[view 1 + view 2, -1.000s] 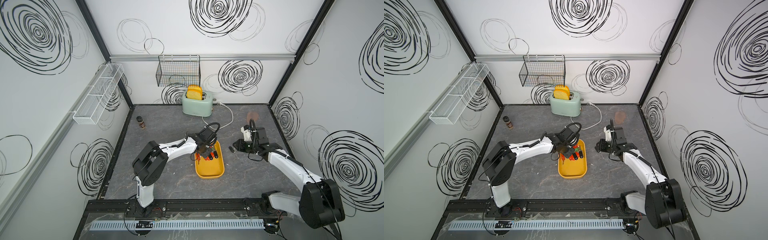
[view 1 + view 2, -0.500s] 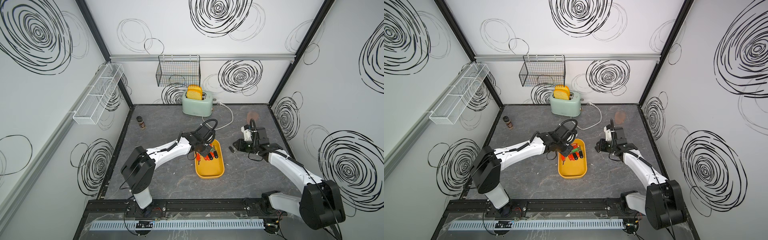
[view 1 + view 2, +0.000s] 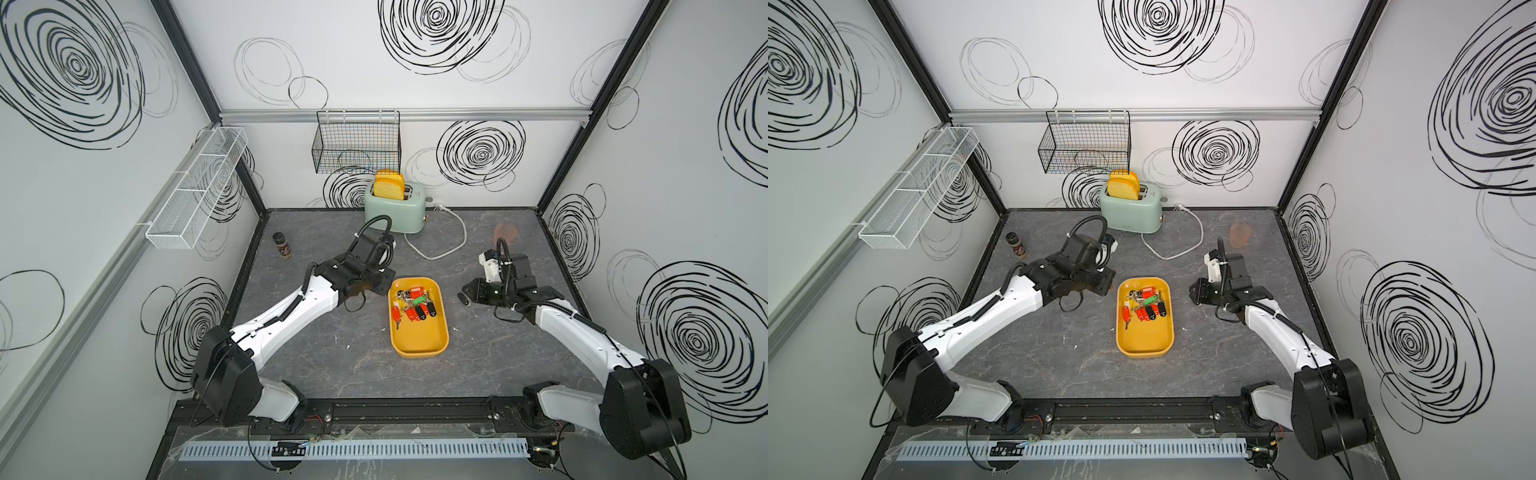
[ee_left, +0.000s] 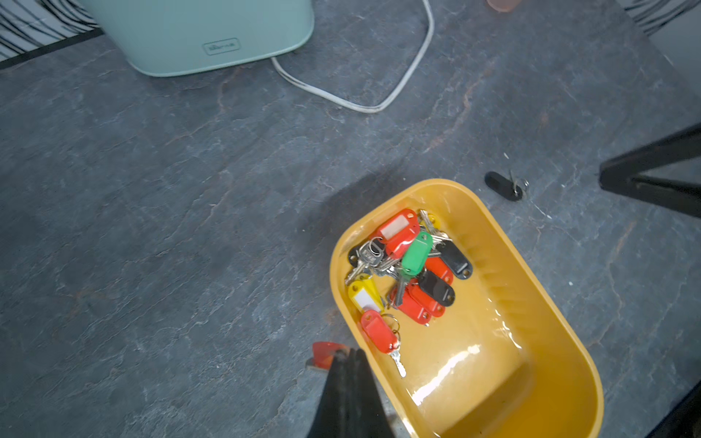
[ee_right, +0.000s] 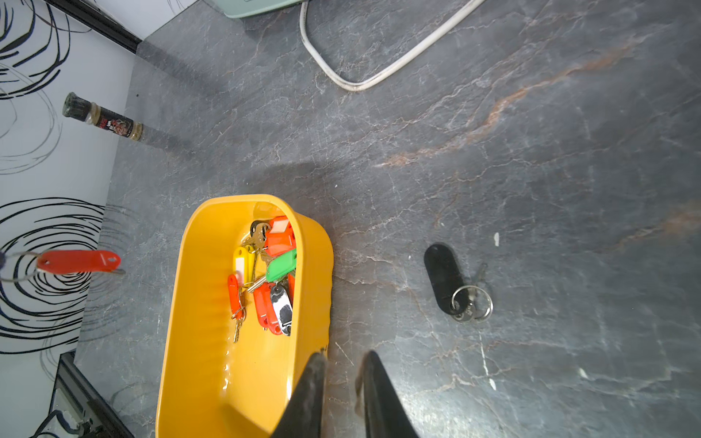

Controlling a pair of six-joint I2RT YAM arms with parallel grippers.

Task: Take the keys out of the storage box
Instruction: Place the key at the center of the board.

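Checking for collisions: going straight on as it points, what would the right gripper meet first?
The right gripper would likely meet bare table between the storage box and the black-tagged key; depth is unclear.

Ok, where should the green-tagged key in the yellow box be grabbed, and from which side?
Pinch the green tag across its narrow width, straight down from above. It lies on top of the keys, long edges seemingly free, and the storage box walls likely block a sideways approach.
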